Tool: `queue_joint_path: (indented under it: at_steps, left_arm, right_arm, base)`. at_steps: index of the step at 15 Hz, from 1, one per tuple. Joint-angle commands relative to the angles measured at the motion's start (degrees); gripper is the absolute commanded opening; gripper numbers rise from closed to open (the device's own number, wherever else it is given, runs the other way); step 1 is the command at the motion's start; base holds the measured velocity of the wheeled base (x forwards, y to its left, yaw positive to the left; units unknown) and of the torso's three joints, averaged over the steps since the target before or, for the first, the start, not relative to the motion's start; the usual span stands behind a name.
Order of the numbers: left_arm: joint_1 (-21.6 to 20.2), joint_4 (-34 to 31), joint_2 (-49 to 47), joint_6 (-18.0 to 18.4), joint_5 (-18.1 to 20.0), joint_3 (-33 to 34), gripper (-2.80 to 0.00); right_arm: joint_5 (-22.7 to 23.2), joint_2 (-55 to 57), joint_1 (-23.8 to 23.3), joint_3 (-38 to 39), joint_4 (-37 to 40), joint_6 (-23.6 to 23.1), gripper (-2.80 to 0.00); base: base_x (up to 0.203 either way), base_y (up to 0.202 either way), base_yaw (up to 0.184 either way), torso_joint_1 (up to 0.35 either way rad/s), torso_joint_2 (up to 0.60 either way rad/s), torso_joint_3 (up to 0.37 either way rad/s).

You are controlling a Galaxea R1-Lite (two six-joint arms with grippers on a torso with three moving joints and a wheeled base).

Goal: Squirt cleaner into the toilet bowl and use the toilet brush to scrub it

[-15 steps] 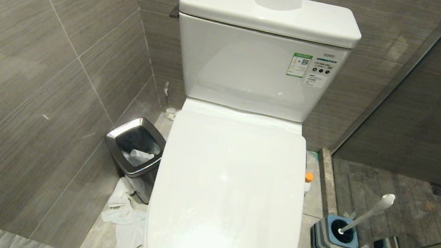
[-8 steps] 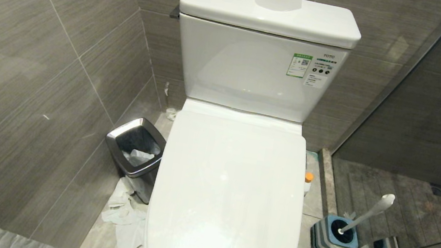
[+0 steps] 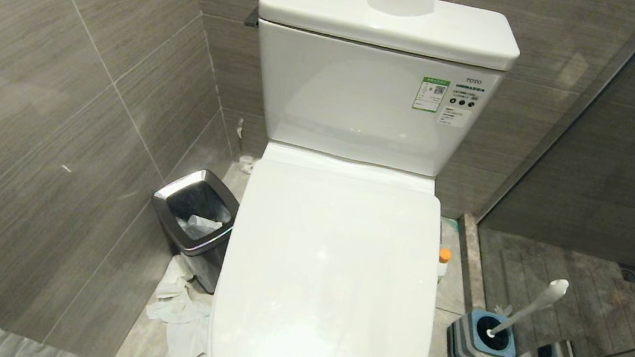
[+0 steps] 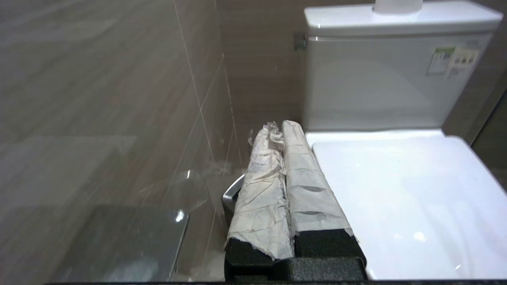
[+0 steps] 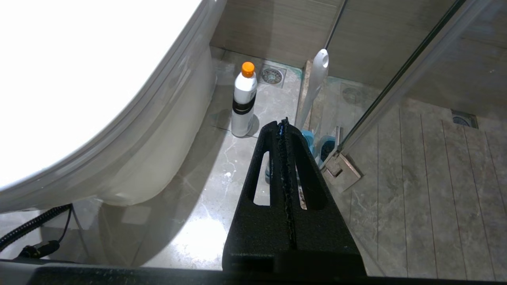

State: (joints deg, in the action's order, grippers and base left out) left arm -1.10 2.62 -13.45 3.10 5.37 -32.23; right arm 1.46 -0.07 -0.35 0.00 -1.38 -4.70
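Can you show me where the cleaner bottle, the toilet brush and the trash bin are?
cleaner (image 5: 242, 107): right wrist view, on its white body.
toilet brush (image 3: 527, 311): head view, on its slim white handle.
waste bin (image 3: 161, 210): head view, on its steel rim.

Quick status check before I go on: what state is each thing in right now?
toilet lid: down, covering the bowl
cleaner: upright on the floor, orange cap on
toilet brush: standing in its holder
waste bin: open, paper inside
left gripper: shut, empty
right gripper: shut, empty
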Motion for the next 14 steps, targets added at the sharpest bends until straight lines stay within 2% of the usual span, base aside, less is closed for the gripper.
queue_joint_path:
  at_steps: [1, 3, 5, 10, 12, 14]
  left_arm:
    - [0.3, 0.5, 5.6, 1.0, 0.0, 5.9, -2.80]
    - [0.4, 1.4, 9.7, 1.8, 0.4, 9.0, -2.80]
    - [0.7, 1.8, 13.4, 2.9, 2.9, 11.3, -2.80]
    - [0.9, 8.2, 13.5, 4.4, 4.7, 13.6, -2.80]
    - [0.8, 9.8, 13.5, 3.0, 4.9, 14.7, -2.80]
    - [0.8, 10.5, 13.5, 3.2, 4.9, 17.5, -2.80]
  right_arm:
    - [0.0, 0.0, 0.0, 0.7, 0.0, 0.0, -2.80]
    - [0.0, 0.0, 0.0, 0.7, 0.0, 0.0, -2.80]
    - [0.0, 0.0, 0.0, 0.7, 0.0, 0.0, -2.80]
    - [0.0, 0.0, 0.0, 0.7, 0.0, 0.0, -2.80]
    - [0.0, 0.0, 0.0, 0.7, 0.0, 0.0, -2.80]
    - [0.0, 0.0, 0.0, 0.7, 0.0, 0.0, -2.80]
  base:
    - [0.000, 0.000, 0.000, 0.000, 0.00, 0.000]
    - [0.000, 0.000, 0.000, 0.000, 0.00, 0.000]
    - [0.000, 0.000, 0.000, 0.000, 0.00, 0.000]
    - [0.000, 0.000, 0.000, 0.000, 0.00, 0.000]
    - [0.000, 0.000, 0.000, 0.000, 0.00, 0.000]
    - [0.000, 0.000, 0.000, 0.000, 0.00, 0.000]
